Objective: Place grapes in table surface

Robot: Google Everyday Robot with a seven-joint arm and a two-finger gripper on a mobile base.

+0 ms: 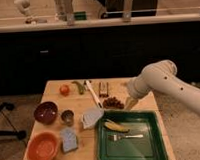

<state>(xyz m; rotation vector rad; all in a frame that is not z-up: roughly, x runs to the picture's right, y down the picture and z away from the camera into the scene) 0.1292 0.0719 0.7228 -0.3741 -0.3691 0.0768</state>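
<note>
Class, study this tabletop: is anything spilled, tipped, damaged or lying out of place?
Nothing stands out. The banana and fork lie inside the green tray, and the grapes rest on the table surface just beyond its far edge. The claw hangs open beside the grapes, on their right in the picture.

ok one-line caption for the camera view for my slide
Open gripper beside the grapes lying on the table surface, just behind the green tray.

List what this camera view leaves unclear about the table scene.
- Gripper, just right of the grapes: contact with them, blurred.
- Arm: its base, cut off by the right edge.
- Table: near edge, cut off by the bottom edge.
- Small brown item behind the grapes: too blurred to identify.
</note>
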